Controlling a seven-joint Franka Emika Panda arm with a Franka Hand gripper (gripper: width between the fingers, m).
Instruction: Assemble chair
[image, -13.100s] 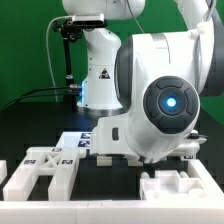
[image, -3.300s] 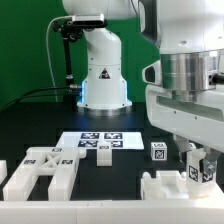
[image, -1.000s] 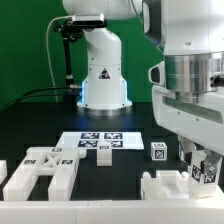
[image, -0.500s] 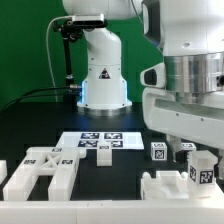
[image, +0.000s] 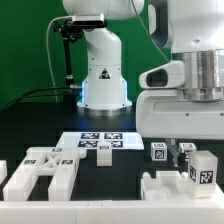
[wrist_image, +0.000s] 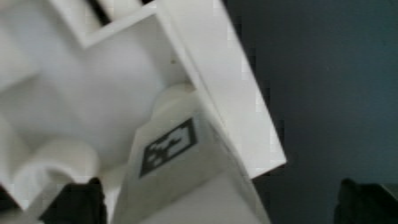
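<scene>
**Status: early stage. No joint between chair parts can be confirmed.**

1. Claw (wrist_image: 217, 200): the wrist view shows its two dark fingertips (wrist_image: 365, 200) set wide apart. One tip stands clear of the white plastic, with bare dark table showing in the gap. The claw holds nothing.

2. Post (image: 203, 170): it stands upright near the table's front corner on the exterior view's right, tag facing the camera. It sits at the right end of a blocky base part (image: 165, 187) with raised walls. The pictures do not show whether the two touch or are plugged together.

3. Wrist view: a tagged white part (wrist_image: 210, 100) fills the space below the claw. It is probably the same post, seen from above and at an angle.

4. Slotted panel (image: 40, 170): it lies flat near the table's front corner on the exterior view's left. It is well apart from the other parts, and nothing is fitted into its slots.

5. Small tagged pieces (image: 157, 151): two of them rest on the table (image: 30, 125) beside the marker board (image: 100, 142), on the exterior view's right of the board. Both are loose.

6. Remaining work, as judged:
   - seat the post, if it is not yet home;
   - fetch and fit the loose pieces;
   - join the slotted panel to the rest.

Most of the assembly is still to be done.
</scene>
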